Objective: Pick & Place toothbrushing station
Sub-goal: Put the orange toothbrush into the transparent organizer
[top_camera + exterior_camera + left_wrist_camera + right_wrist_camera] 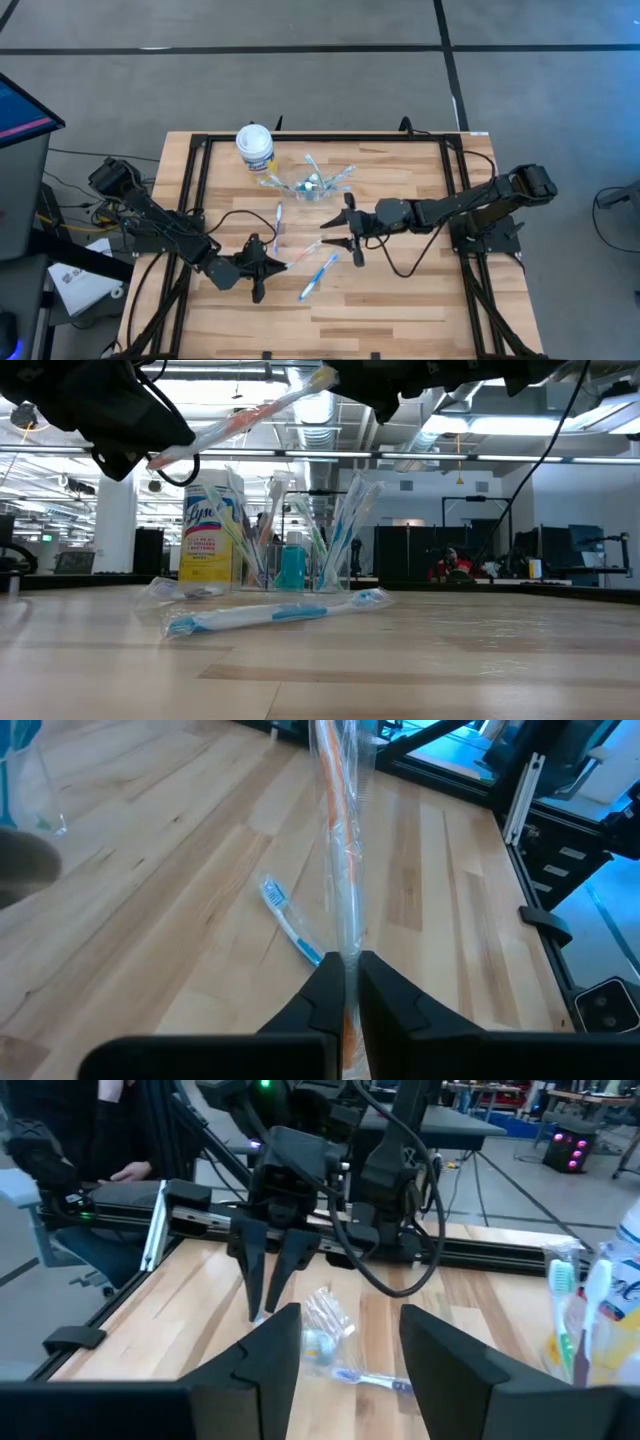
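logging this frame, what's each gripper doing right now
Left gripper: shut on a wrapped orange toothbrush, lifted off the table.
Right gripper: open, holding nothing.

Table (400, 300): pale wood planks, smooth matt finish. Toothbrushes (275, 613): glossy plastic in crinkled clear wrap. Cup (312, 187): clear plastic. Frame (325, 137): black matt metal.

My left gripper (268, 266) sits near the front of the table (400, 300), at seven o'clock from the cup (318, 186). It pinches a wrapped toothbrush (343, 870) that points toward my right gripper (340, 236), at two o'clock. Another toothbrush (318, 275) lies on the table between them. The canister (254, 147) stands at ten o'clock from the cup.
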